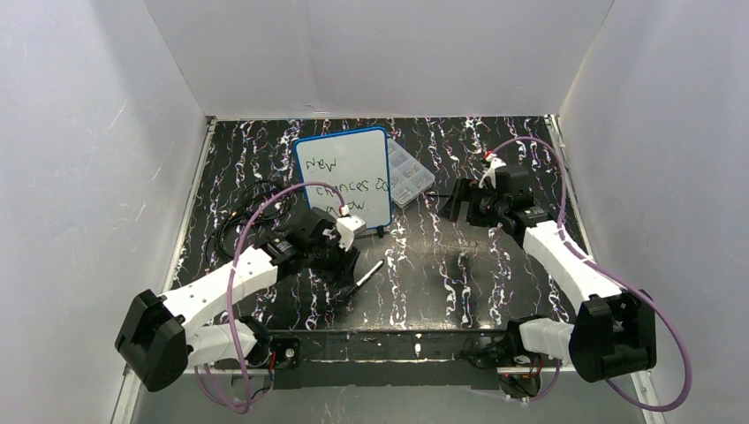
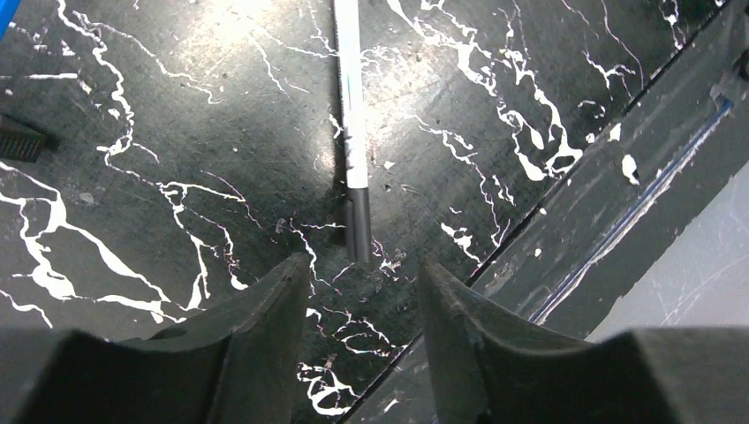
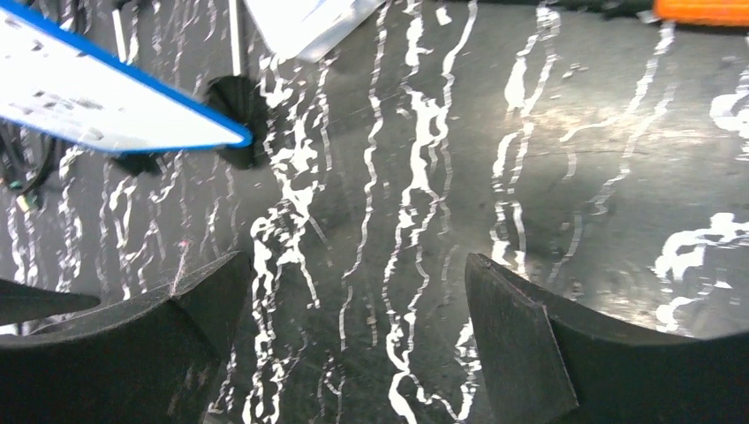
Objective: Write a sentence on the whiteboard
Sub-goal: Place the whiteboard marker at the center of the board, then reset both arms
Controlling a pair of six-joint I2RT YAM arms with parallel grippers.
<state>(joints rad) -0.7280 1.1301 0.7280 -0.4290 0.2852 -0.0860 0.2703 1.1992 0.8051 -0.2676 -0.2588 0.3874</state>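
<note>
Black marker [image 1: 363,277] is lying on the table [image 1: 495,265] just ahead of my left gripper [image 2: 362,274], whose jaws are partly apart with nothing in them. Right gripper [image 3: 355,265] is spread wide, empty too. Whiteboard [image 1: 362,155] sits far centre with the sentence [image 1: 340,187] on it, so I reckon writing's done. Next move is just backing both arms off without bumping the board. Only the top view shows the words. Left wrist cam shows just the pen, right wrist cam the board's blue corner.
</note>
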